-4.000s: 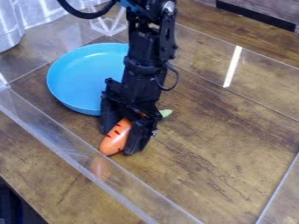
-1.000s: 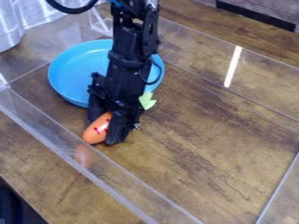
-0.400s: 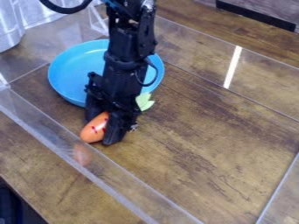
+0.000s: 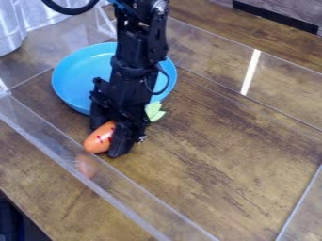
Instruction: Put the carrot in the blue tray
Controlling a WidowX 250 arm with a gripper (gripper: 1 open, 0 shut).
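The orange carrot [image 4: 101,139] hangs between the black fingers of my gripper [image 4: 109,139], which is shut on it. Its light green leafy top [image 4: 154,110] sticks out to the right behind the gripper. The carrot is lifted a little above the wooden table, just off the near rim of the round blue tray [image 4: 78,79]. The arm stands over the tray's right side and hides that part of it.
A dark wooden table [image 4: 239,141] lies under everything, with a clear plastic sheet or low wall running along its front left [image 4: 75,165]. A bright strip of light reflects on the wood at the right [image 4: 251,71]. A pale object sits at the far left edge [image 4: 8,33].
The gripper has carried the carrot up and to the left, from the table toward the tray's rim. Over the last second it has shifted only slightly.
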